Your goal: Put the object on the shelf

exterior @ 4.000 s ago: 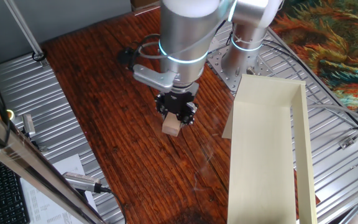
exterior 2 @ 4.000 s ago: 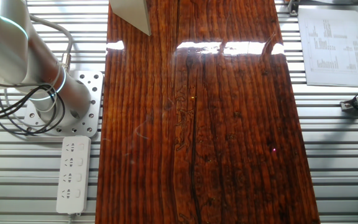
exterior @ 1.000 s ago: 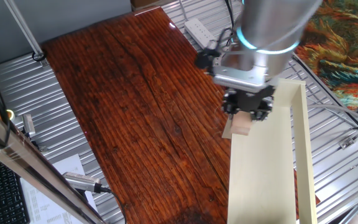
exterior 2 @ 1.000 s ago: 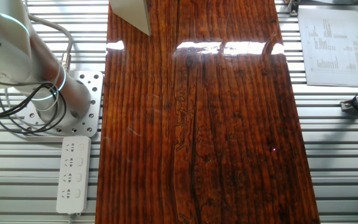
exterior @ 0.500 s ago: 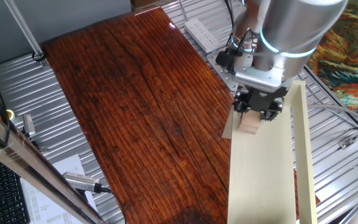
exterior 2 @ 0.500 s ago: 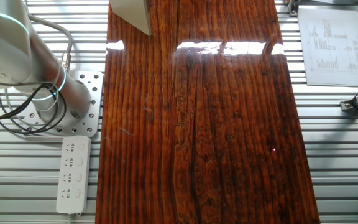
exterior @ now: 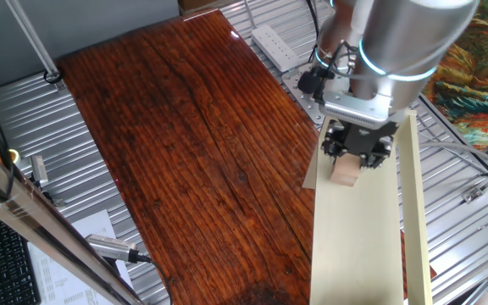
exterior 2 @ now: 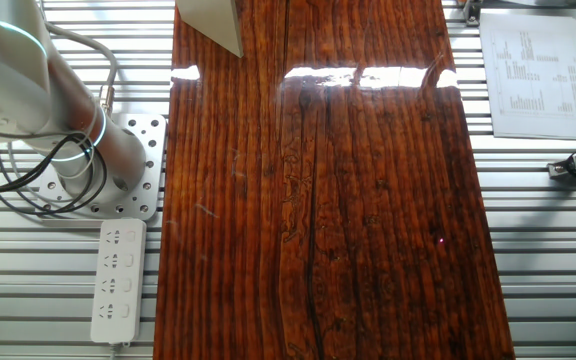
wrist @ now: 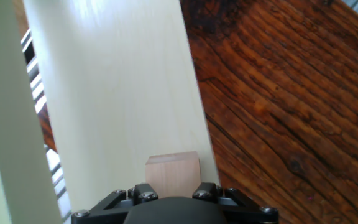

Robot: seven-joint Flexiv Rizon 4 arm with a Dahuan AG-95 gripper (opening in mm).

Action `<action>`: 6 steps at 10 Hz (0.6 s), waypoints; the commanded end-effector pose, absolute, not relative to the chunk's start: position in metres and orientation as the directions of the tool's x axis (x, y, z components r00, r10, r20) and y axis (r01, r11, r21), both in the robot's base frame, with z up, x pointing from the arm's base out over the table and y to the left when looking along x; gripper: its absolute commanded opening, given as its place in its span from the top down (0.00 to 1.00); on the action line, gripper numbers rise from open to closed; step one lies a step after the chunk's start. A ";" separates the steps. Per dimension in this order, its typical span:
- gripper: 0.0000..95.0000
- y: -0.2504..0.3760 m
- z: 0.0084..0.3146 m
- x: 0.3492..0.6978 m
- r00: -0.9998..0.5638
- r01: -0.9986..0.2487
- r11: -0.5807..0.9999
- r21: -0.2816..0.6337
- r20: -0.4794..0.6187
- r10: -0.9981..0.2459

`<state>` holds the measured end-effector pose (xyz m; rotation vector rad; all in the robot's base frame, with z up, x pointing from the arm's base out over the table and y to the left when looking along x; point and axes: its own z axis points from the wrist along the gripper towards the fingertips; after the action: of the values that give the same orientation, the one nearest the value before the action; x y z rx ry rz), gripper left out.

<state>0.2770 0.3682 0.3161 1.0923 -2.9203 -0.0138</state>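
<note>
Hand view alone: cube (wrist: 172,171) over shelf (wrist: 117,93), fingers visible

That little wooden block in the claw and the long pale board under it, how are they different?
The cube is small and tan; the shelf is far bigger, long and cream-coloured. The cube is a solid block, while the shelf is a flat board with a thin raised side wall. The cube is held in the gripper; the shelf lies on the dark wooden table. Both are pale, plain and straight-edged.

The dark striped wooden table (exterior: 176,127) carries the cream shelf (exterior: 354,246).
</note>
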 end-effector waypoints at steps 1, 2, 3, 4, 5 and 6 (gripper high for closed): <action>1.00 0.366 0.317 0.277 -0.719 -0.695 0.719 0.019 0.016 -0.695; 1.00 0.368 0.315 0.277 -0.712 -0.702 0.712 0.018 0.005 -0.702; 1.00 0.369 0.313 0.277 -0.705 -0.709 0.705 0.015 0.004 -0.710; 1.00 0.370 0.312 0.277 -0.706 -0.708 0.706 0.014 0.005 -0.708; 1.00 0.372 0.311 0.276 -0.706 -0.708 0.706 0.013 0.005 -0.708; 1.00 0.372 0.310 0.276 -0.705 -0.709 0.705 0.009 0.010 -0.709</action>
<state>0.2770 0.3728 0.3090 1.1994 -2.8863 -0.0025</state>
